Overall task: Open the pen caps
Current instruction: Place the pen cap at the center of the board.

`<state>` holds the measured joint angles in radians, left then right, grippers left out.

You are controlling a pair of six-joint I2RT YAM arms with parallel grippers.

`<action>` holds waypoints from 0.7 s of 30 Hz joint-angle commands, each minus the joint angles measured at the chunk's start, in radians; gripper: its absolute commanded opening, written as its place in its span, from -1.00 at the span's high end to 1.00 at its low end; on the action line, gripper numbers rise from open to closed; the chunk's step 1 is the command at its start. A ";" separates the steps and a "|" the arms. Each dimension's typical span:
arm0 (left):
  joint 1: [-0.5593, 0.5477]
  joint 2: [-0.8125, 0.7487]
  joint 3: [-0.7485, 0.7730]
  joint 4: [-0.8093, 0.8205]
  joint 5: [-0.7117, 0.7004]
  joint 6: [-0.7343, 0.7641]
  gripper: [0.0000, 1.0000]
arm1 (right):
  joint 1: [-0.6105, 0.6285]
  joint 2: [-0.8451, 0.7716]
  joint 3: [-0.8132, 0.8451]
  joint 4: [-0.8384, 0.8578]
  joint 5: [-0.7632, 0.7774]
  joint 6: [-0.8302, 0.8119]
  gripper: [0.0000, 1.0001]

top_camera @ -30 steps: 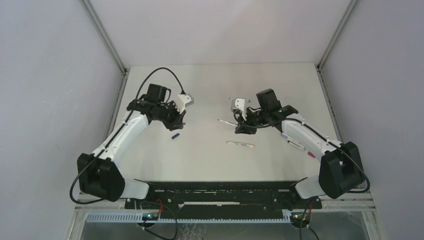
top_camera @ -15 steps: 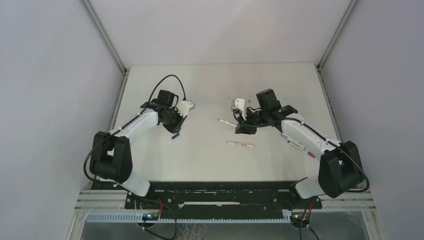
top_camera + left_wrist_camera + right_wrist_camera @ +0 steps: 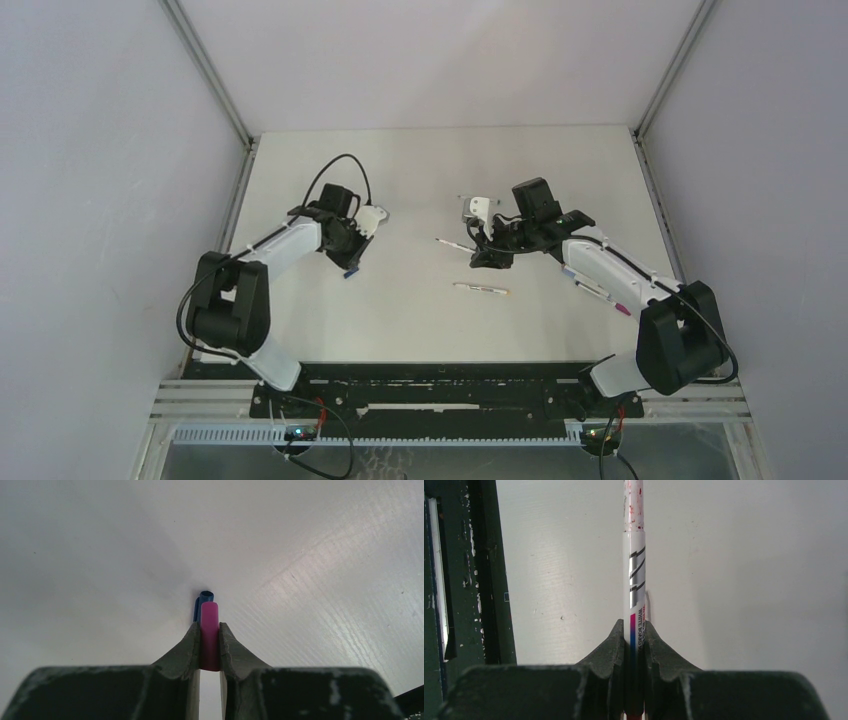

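While the right jaws clamp the white marker pen (image 3: pixel 635 570) steady, the left jaws pinch its freed magenta cap (image 3: pixel 210 630) low over the desk (image 3: pixel 325 570); blue cap (image 3: pixel 205 599) lies just beyond; probably the drop spot.

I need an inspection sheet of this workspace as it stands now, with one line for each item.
Surface: white table, no spill seen.
Job's things: magenta cap in the left gripper; blue cap on the table just beyond it; white pen with red specks, in the right gripper; loose pen at the centre; more pens beside the right forearm.
Clutter: nothing seen.
Grippers: left gripper shut on the magenta cap; right gripper shut on the white pen.
Cables: black cable loops above the left arm.
Surroundings: grey walls, metal corner posts.
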<state>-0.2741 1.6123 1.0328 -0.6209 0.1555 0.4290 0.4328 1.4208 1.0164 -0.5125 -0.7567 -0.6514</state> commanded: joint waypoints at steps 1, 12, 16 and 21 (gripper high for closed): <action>0.004 0.018 -0.029 0.023 -0.015 -0.006 0.90 | -0.007 0.002 0.028 0.024 -0.014 0.011 1.00; 0.005 0.047 -0.037 0.048 -0.032 -0.009 0.81 | -0.007 0.006 0.028 0.027 -0.014 0.015 1.00; 0.004 0.048 -0.035 0.045 -0.034 -0.010 0.76 | -0.007 0.006 0.028 0.027 -0.017 0.016 1.00; 0.004 0.052 -0.032 0.044 -0.050 -0.015 0.66 | -0.007 0.004 0.028 0.026 -0.018 0.018 1.00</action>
<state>-0.2741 1.6623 1.0103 -0.5938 0.1242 0.4282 0.4320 1.4254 1.0164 -0.5125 -0.7570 -0.6468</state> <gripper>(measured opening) 0.185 0.097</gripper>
